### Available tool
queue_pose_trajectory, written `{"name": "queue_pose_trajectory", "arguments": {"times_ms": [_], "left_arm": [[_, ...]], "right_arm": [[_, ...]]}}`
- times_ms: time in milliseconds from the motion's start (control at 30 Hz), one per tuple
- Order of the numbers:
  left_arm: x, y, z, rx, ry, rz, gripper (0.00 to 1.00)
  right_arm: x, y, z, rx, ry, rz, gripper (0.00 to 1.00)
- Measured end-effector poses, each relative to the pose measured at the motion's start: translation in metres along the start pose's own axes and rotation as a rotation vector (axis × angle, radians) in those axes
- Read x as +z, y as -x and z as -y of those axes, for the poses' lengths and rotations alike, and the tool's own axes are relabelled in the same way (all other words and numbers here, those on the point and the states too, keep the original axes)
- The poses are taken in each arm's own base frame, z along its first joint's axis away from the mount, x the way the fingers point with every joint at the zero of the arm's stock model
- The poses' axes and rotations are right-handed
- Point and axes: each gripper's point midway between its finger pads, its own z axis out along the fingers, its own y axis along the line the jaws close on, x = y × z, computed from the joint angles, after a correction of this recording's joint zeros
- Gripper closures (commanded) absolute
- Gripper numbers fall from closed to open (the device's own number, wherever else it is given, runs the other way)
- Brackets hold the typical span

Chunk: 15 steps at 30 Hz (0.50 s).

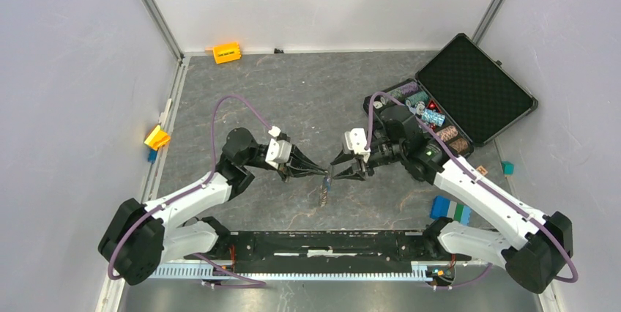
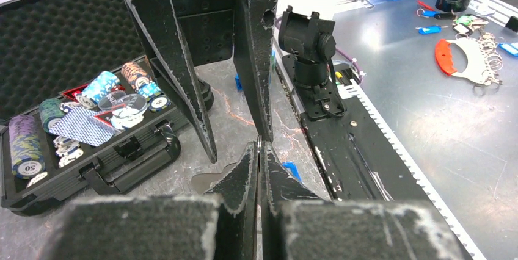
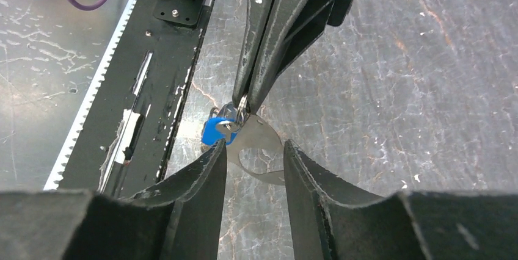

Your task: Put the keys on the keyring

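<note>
My left pincer (image 1: 319,172) is pressed together on the keyring (image 3: 242,106), holding it in the air above the middle of the table (image 1: 307,99), somewhat nearer the near edge than the far one. From the ring hang a blue-headed key (image 3: 214,132) and a flat silver piece (image 3: 262,141) that I take to be a key; both dangle below the ring, clear of the table as far as I can tell.

My right pincer (image 3: 255,150) is spread, tip to tip with the left one. The silver key lies straight ahead of it, in the gap between its two fingers, and I cannot tell whether either finger touches it. The key's long axis runs from the ring down toward my right pincer, so the right arm is the one placed to close on it while the left keeps the ring fixed.
</note>
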Motion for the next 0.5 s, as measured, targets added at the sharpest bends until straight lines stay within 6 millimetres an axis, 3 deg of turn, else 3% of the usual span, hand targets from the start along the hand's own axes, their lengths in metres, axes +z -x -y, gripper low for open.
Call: {"name": "queue_pose_trajectory", "arguments": {"times_ms": [200, 500], "left_arm": [[0.001, 0.001, -0.006, -0.038, 0.034, 0.014, 0.98], [0.002, 0.000, -0.012, -0.059, 0.065, 0.019, 0.98]], "right_arm": [[-0.002, 0.006, 0.003, -0.016, -0.012, 0.008, 0.56], [-0.001, 0.010, 0.005, -0.004, -0.018, 0.022, 0.70]]}}
